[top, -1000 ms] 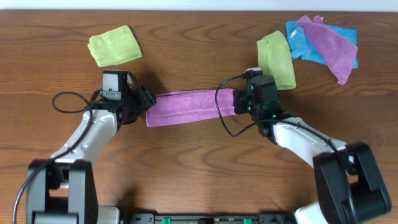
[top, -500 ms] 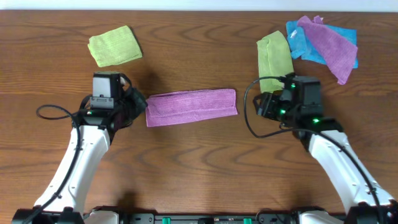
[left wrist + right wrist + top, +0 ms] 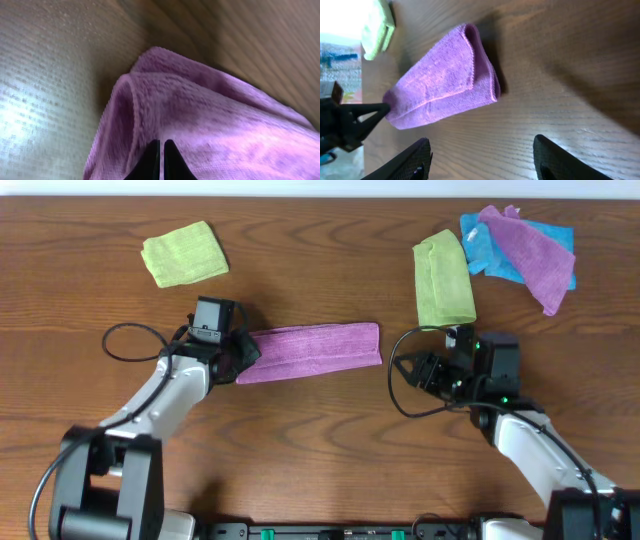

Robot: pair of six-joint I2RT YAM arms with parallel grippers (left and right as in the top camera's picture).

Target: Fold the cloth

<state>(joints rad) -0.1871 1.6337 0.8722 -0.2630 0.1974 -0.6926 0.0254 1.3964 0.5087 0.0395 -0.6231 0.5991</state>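
The cloth (image 3: 315, 348) is a lilac strip lying folded across the middle of the table. My left gripper (image 3: 243, 352) sits at its left end. In the left wrist view the fingertips (image 3: 155, 155) are pressed together, and a raised ridge of the cloth (image 3: 210, 125) runs right into them. My right gripper (image 3: 415, 368) hovers over bare wood just right of the strip's right end, apart from it. Its jaws (image 3: 481, 145) stand wide with nothing between them, and the cloth (image 3: 440, 85) lies ahead of them.
A lime-green cloth (image 3: 184, 252) lies at the back left and another (image 3: 443, 278) at the back right. Beside that one is a pile of blue and purple cloths (image 3: 525, 245). Cables loop beside both arms.
My left gripper has shut and now sits on the cloth's left end. My right gripper has let go of the right end, opened and drawn back to the right.
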